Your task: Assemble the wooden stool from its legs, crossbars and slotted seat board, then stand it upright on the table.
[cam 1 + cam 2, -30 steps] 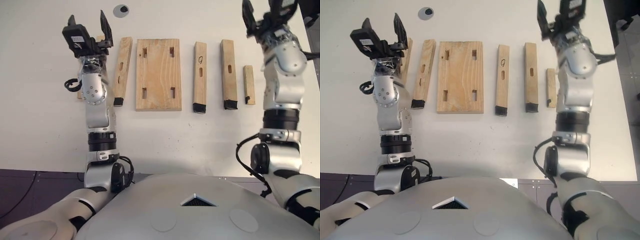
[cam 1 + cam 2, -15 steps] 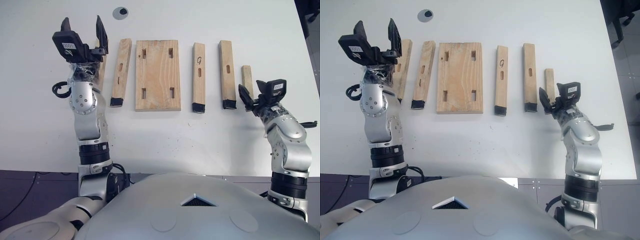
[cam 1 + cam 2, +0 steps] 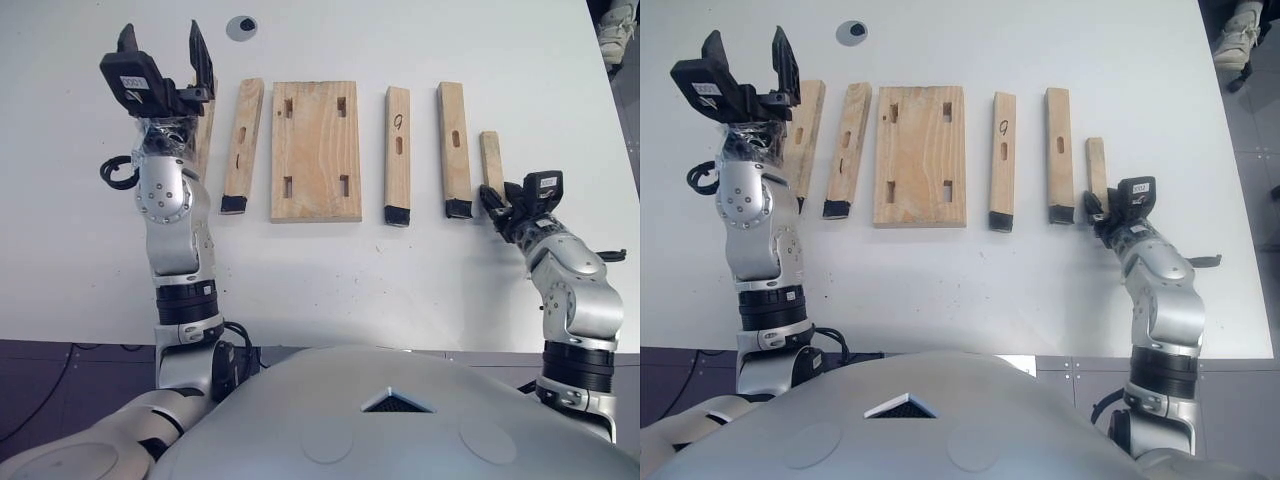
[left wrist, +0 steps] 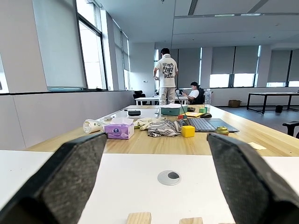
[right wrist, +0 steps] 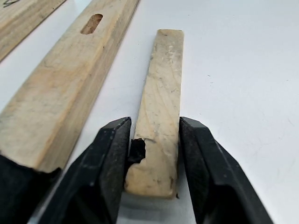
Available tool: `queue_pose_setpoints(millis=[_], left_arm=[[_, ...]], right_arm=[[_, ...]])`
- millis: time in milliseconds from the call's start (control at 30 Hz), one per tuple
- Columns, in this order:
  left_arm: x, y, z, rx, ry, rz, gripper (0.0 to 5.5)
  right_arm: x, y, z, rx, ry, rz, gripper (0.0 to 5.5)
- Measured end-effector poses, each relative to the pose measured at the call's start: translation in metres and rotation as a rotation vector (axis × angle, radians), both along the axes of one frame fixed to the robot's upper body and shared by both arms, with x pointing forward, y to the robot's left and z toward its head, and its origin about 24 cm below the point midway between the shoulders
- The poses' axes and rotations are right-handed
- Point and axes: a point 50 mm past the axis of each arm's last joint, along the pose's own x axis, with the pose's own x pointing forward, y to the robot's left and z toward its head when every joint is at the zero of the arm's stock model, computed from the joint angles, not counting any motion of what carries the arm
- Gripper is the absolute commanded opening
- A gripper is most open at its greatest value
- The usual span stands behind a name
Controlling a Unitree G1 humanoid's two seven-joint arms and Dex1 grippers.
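Crossbar (image 5: 161,93) end inside right tool (image 5: 154,126), clamp unclear, leg (image 5: 70,88) beside, left tool (image 3: 162,45) apart

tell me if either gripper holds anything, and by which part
Left gripper: open, raised, holding nothing. Right gripper is around the near end of the short crossbar lying on the table; whether it grips cannot be told.

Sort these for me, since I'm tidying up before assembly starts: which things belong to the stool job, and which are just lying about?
Stool job: seat board; three slotted legs; partly hidden long piece; short crossbar.

Lying about: grey round disc; clutter on the far desk.
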Motion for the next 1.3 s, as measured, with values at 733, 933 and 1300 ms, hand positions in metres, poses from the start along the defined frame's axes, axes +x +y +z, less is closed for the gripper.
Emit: queue_pose_setpoints(millis=[733,933,1300], left_arm=[[-0.015,-0.096,0.055,-0.75,0.186,-0.996,3.9],[-0.011,-0.091,0.056,-0.798,0.203,-0.971,3.02],[-0.009,-0.09,0.056,-0.806,0.209,-0.948,1.26]], right_arm=[[0.074,0.117,0.11,0.199,-0.766,0.916,1.29],[0.061,0.125,0.103,0.223,-0.733,0.961,1.29],[0.063,0.124,0.1,0.21,-0.721,0.925,1.29]])
